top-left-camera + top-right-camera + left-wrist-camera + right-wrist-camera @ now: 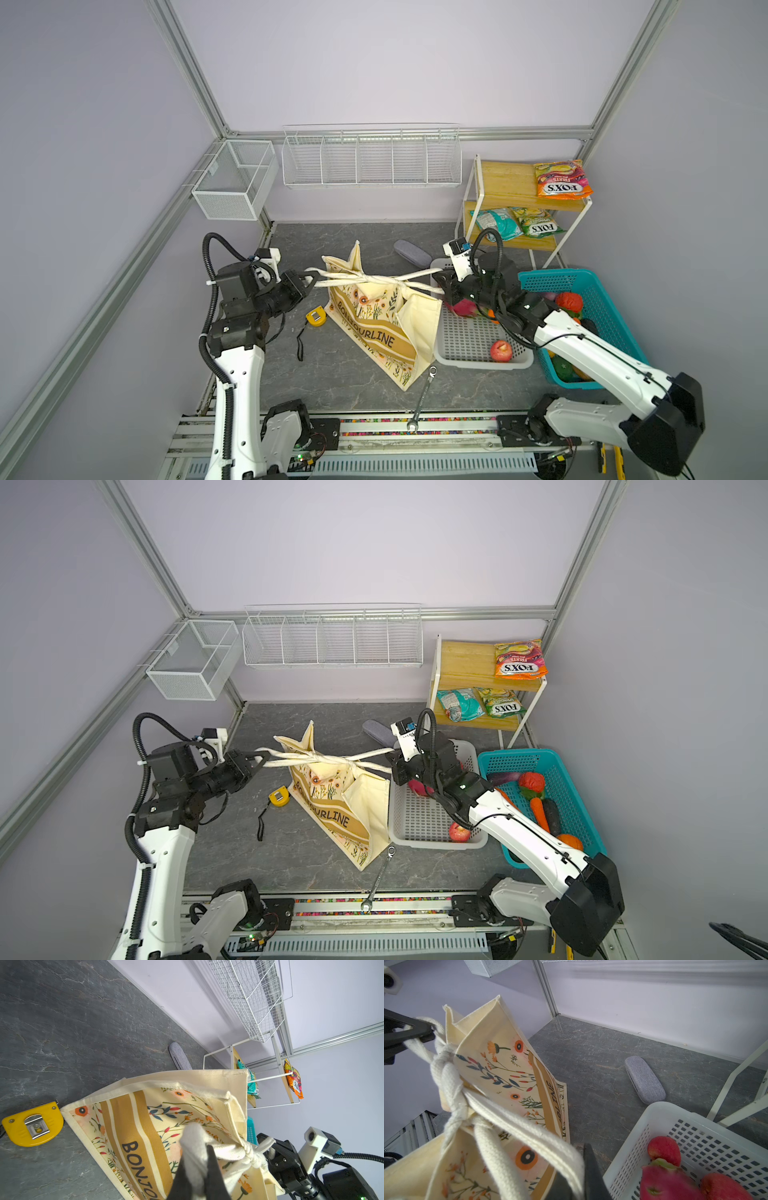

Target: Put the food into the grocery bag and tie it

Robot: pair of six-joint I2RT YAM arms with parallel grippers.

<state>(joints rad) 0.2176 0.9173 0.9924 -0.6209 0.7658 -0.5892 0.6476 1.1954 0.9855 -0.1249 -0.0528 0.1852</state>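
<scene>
Above the canvas tote (374, 332), cinch the knot (452, 1093) evenly with left gripper (311, 283) and right gripper (436, 276) clamped on rope handles (494, 1147).

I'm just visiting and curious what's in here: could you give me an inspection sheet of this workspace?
Surface: dark stone-look tabletop, nothing spilled seen.
Job's things: grocery bag standing, rope handles knotted; apples and dragon fruit in grey basket; produce in teal basket; snack packets on shelf.
Clutter: tape measure, wrench, glasses case.
Grippers: left gripper and right gripper each shut on the rope handles.
Cables: black hoses along both arms.
Surroundings: white wire baskets on the wall.
</scene>
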